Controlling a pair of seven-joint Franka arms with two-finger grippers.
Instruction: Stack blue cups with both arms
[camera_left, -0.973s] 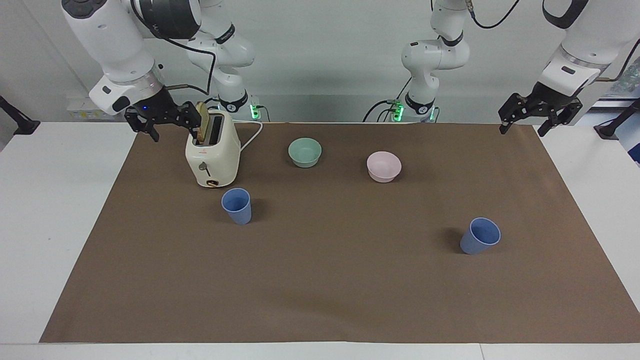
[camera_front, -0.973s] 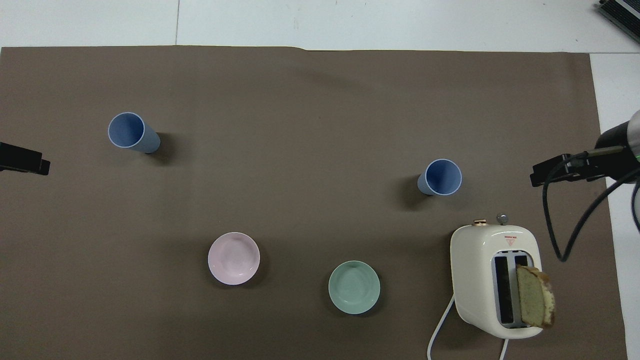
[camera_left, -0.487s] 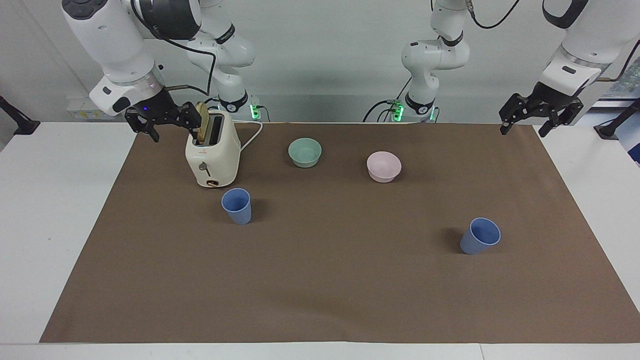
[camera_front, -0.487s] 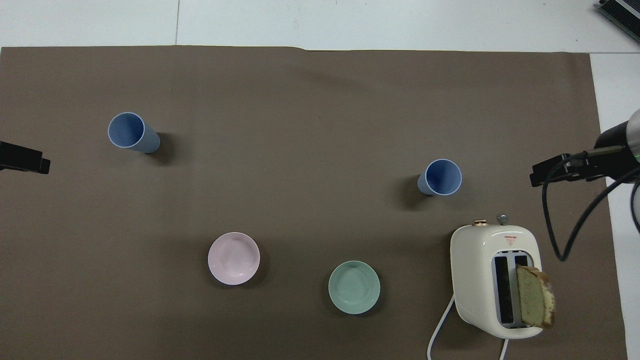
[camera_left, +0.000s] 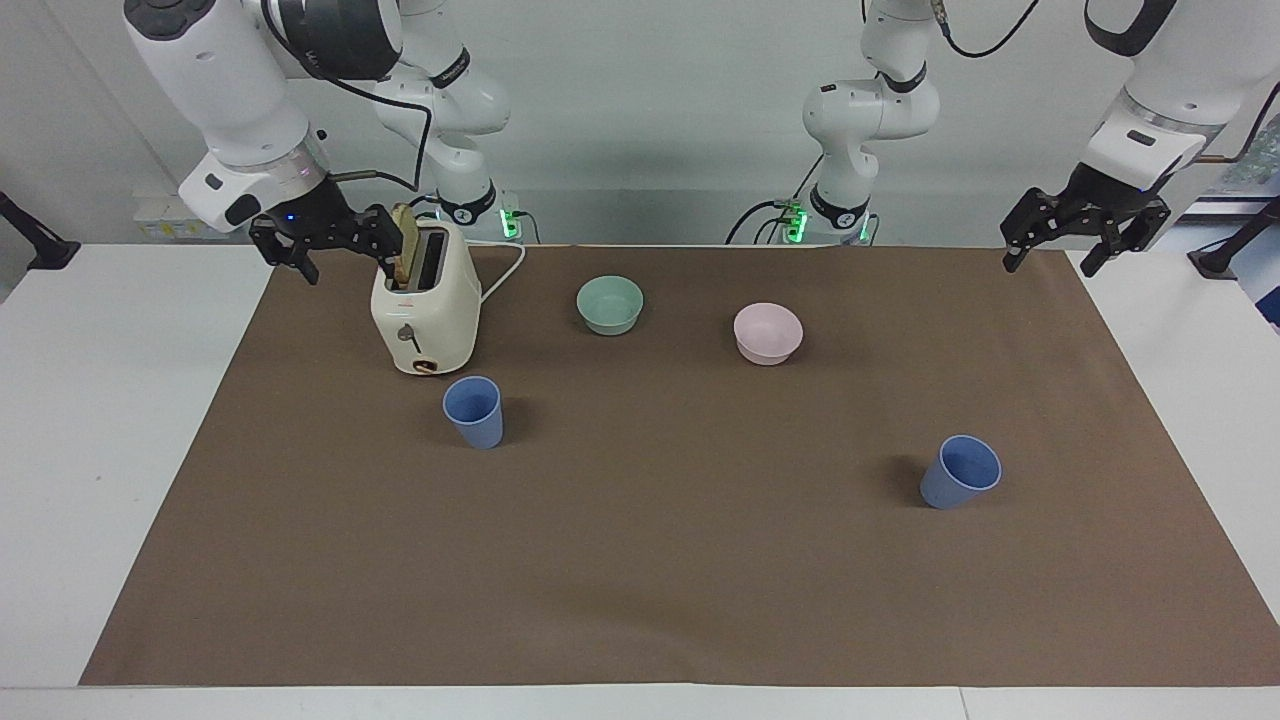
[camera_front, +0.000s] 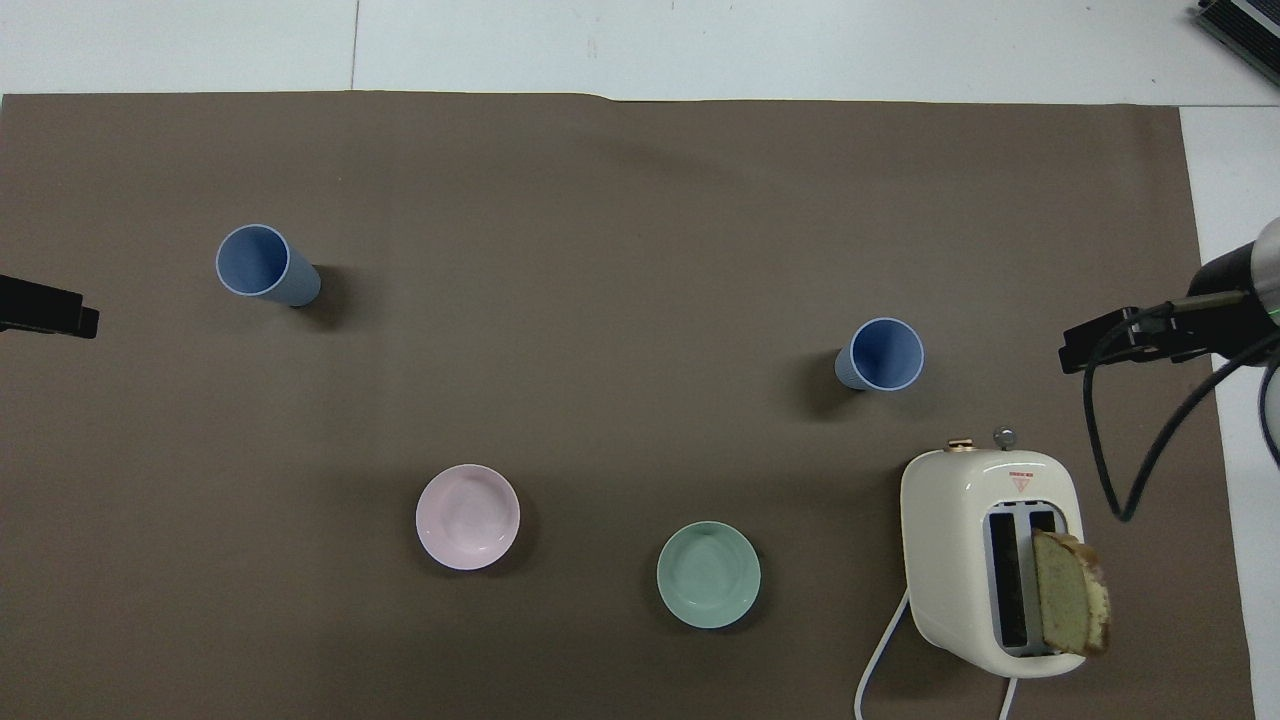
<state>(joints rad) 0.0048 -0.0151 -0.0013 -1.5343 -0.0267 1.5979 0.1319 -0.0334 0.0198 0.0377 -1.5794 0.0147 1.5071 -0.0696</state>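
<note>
Cream toaster (camera_left: 425, 310) with unreadable red label, left tool (camera_left: 1052, 257) and right tool (camera_left: 340, 262) both apart

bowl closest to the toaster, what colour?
Mint green. The bowl beside the toaster shows best in the overhead view.

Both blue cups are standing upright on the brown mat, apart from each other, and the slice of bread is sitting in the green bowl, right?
Not quite. The slice of bread stands in a slot of the toaster, not in the green bowl, as the overhead view shows. The rest holds: both blue cups stand upright on the brown mat, apart.
</note>
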